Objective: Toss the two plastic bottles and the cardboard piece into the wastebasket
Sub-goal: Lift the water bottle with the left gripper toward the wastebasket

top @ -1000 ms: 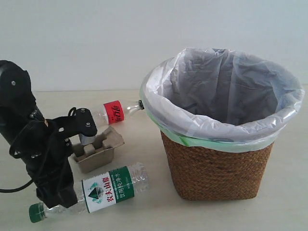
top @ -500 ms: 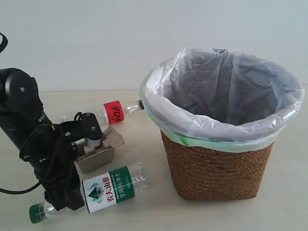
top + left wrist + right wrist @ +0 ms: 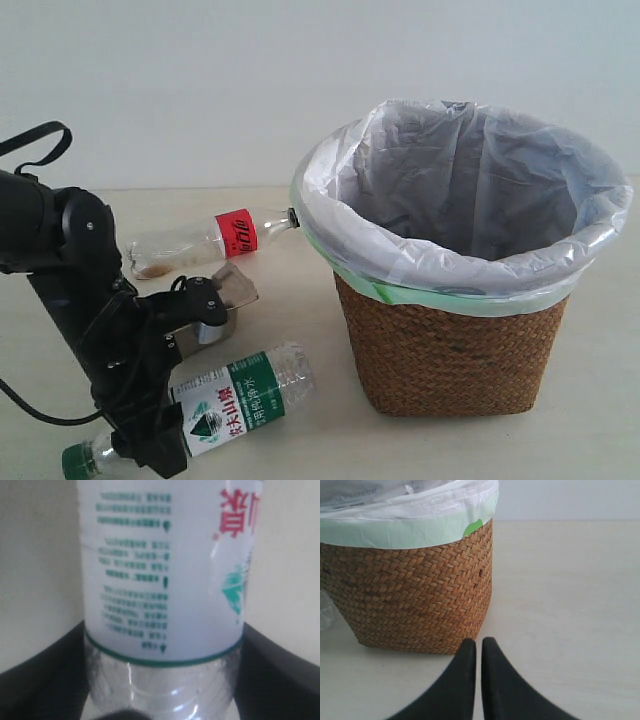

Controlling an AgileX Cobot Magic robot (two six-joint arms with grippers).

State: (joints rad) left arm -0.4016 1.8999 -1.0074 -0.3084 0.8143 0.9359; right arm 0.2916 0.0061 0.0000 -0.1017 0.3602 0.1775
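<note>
The green-capped bottle with the green-white label lies on the table in front, left of the wastebasket. My left gripper comes down over its cap end. In the left wrist view the bottle fills the gap and the fingers are on both sides of it, but the gripper is still part open. The slim red-label bottle lies farther back. The cardboard piece is mostly hidden behind the arm. My right gripper is shut and empty, low beside the wicker wastebasket.
The basket's white liner bag stands open at the top with a green band under its rim. The left arm's black links rise over the table's left side. Beige tabletop extends beyond the basket.
The left arm has swung forward and down, uncovering the red-label bottle and covering most of the cardboard piece. Its fingers have come down around the green-label bottle, which has turned slightly.
</note>
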